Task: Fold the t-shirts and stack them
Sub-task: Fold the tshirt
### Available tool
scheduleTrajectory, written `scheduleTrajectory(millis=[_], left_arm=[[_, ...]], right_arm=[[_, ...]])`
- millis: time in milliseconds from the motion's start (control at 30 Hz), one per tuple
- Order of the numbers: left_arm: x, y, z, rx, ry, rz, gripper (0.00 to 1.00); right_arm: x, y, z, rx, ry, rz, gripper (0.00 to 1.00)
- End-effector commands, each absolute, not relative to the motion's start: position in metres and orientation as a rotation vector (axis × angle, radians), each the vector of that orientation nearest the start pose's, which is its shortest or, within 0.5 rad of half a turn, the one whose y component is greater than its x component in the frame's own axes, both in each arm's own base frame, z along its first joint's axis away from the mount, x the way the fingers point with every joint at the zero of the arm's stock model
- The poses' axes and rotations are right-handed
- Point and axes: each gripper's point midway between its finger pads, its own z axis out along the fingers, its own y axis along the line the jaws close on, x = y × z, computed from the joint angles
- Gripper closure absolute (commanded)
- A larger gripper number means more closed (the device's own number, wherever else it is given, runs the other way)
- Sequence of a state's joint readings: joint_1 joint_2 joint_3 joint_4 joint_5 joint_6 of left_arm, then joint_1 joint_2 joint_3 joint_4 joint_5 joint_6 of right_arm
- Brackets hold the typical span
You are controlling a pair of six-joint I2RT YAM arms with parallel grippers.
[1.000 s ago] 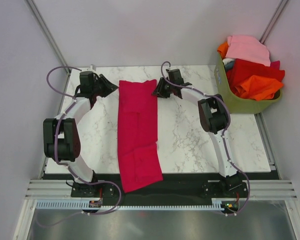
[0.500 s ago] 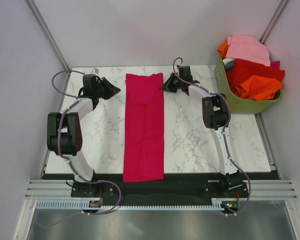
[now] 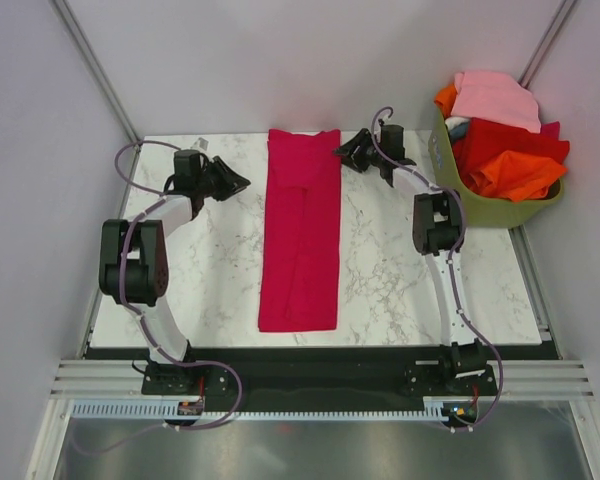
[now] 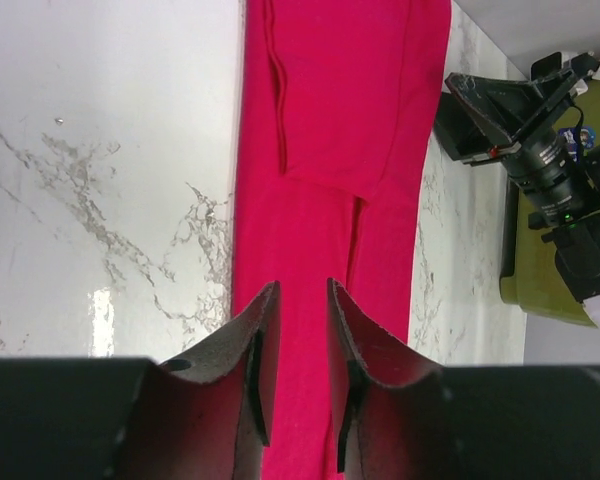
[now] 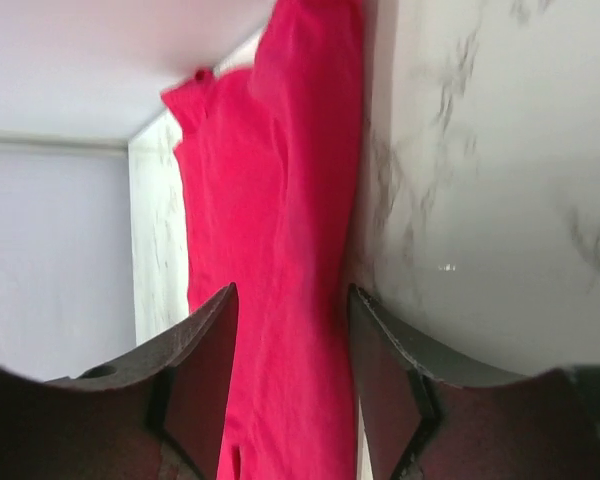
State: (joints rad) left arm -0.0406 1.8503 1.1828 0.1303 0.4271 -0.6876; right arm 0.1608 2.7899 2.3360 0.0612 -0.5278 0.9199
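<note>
A crimson t-shirt [image 3: 300, 230], folded into a long narrow strip, lies flat down the middle of the marble table [image 3: 410, 280], its far end at the back edge. My left gripper [image 3: 242, 184] is open and empty, a little to the left of the strip's upper part. In the left wrist view [image 4: 300, 285] the t-shirt [image 4: 350, 100] shows between and beyond its jaws. My right gripper [image 3: 342, 155] is open at the strip's top right edge. In the right wrist view [image 5: 292, 292] the t-shirt [image 5: 280, 150] lies under the jaws, which do not grip it.
An olive-green basket [image 3: 460, 195] stands on the table's back right corner, holding a pink t-shirt [image 3: 495, 95], a red one [image 3: 505, 140] and an orange one [image 3: 520, 175]. Grey walls close in the back and sides.
The crimson strip slid away from me and to the right; its near end no longer hangs over the front edge. The right gripper moved toward the back, and both grippers no longer hold its corners.
</note>
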Motion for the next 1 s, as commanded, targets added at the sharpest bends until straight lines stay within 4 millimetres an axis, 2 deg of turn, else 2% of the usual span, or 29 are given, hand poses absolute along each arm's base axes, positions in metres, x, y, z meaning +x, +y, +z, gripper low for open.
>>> scheduleTrajectory(millis=[0, 33, 67, 133, 167, 200, 233, 267, 300, 333, 367, 400, 433, 467, 500, 533, 567, 600, 633, 667, 733, 767, 833, 867, 933, 967], left_arm=[[0.500, -0.126, 0.151, -0.349, 2.075, -0.890, 0.67], [0.495, -0.127, 0.150, -0.353, 2.090, -0.880, 0.66], [0.492, -0.127, 0.148, -0.356, 2.107, -0.848, 0.66], [0.475, -0.131, 0.150, -0.360, 2.153, -0.819, 0.62], [0.460, -0.136, 0.139, -0.344, 2.193, -0.772, 0.60], [0.450, -0.137, 0.138, -0.333, 2.203, -0.741, 0.50], [0.438, -0.137, 0.151, -0.320, 2.181, -0.709, 0.45], [0.417, -0.137, 0.130, -0.328, 2.237, -0.636, 0.39], [0.405, -0.138, 0.127, -0.323, 2.251, -0.620, 0.38], [0.394, -0.138, 0.138, -0.310, 2.231, -0.618, 0.37], [0.373, -0.136, 0.119, -0.324, 2.297, -0.587, 0.37], [0.363, -0.135, 0.118, -0.325, 2.304, -0.584, 0.37], [0.353, -0.134, 0.126, -0.320, 2.284, -0.598, 0.36], [0.335, -0.134, 0.113, -0.326, 2.322, -0.601, 0.36], [0.323, -0.134, 0.109, -0.326, 2.344, -0.603, 0.36], [0.313, -0.134, 0.105, -0.325, 2.359, -0.602, 0.36], [0.299, -0.134, 0.104, -0.321, 2.358, -0.612, 0.36], [0.289, -0.134, 0.099, -0.321, 2.380, -0.616, 0.36], [0.281, -0.134, 0.097, -0.315, 2.389, -0.624, 0.36], [0.271, -0.136, 0.091, -0.311, 2.410, -0.635, 0.37], [0.259, -0.138, 0.091, -0.298, 2.421, -0.655, 0.37], [0.250, -0.143, 0.086, -0.287, 2.444, -0.679, 0.37], [0.241, -0.146, 0.084, -0.275, 2.459, -0.699, 0.37], [0.234, -0.149, 0.079, -0.261, 2.477, -0.707, 0.37], [0.227, -0.151, 0.076, -0.257, 2.484, -0.717, 0.37], [0.220, -0.152, 0.071, -0.252, 2.503, -0.726, 0.37]], right_arm=[[0.648, 0.234, 0.091, 0.298, 2.051, 1.194, 0.43], [0.641, 0.233, 0.093, 0.292, 2.064, 1.175, 0.43], [0.626, 0.229, 0.099, 0.304, 2.089, 1.152, 0.43], [0.606, 0.231, 0.108, 0.266, 2.111, 1.137, 0.43], [0.588, 0.230, 0.118, 0.256, 2.126, 1.120, 0.45], [0.576, 0.231, 0.123, 0.239, 2.136, 1.103, 0.45], [0.559, 0.236, 0.148, 0.169, 2.127, 1.070, 0.45], [0.542, 0.230, 0.132, 0.194, 2.181, 1.010, 0.44], [0.528, 0.230, 0.132, 0.185, 2.206, 0.975, 0.43], [0.507, 0.234, 0.155, 0.152, 2.200, 0.955, 0.43], [0.487, 0.230, 0.138, 0.149, 2.255, 0.900, 0.43], [0.477, 0.223, 0.136, 0.168, 2.268, 0.825, 0.43], [0.456, 0.225, 0.151, 0.156, 2.273, 0.782, 0.43], [0.435, 0.219, 0.130, 0.171, 2.335, 0.714, 0.43], [0.421, 0.216, 0.125, 0.171, 2.361, 0.668, 0.43], [0.403, 0.217, 0.130, 0.162, 2.364, 0.613, 0.43], [0.381, 0.213, 0.109, 0.155, 2.417, 0.574, 0.43], [0.369, 0.213, 0.105, 0.143, 2.427, 0.558, 0.43], [0.354, 0.218, 0.110, 0.116, 2.418, 0.552, 0.43], [0.335, 0.213, 0.092, 0.120, 2.463, 0.523, 0.43], [0.310, 0.222, 0.087, 0.092, 2.485, 0.544, 0.44], [0.296, 0.221, 0.075, 0.082, 2.520, 0.528, 0.45], [0.273, 0.232, 0.069, 0.031, 2.557, 0.539, 0.46], [0.264, 0.227, 0.060, 0.027, 2.573, 0.497, 0.48], [0.247, 0.235, 0.057, -0.012, 2.584, 0.501, 0.49], [0.239, 0.232, 0.050, -0.016, 2.598, 0.482, 0.49]])
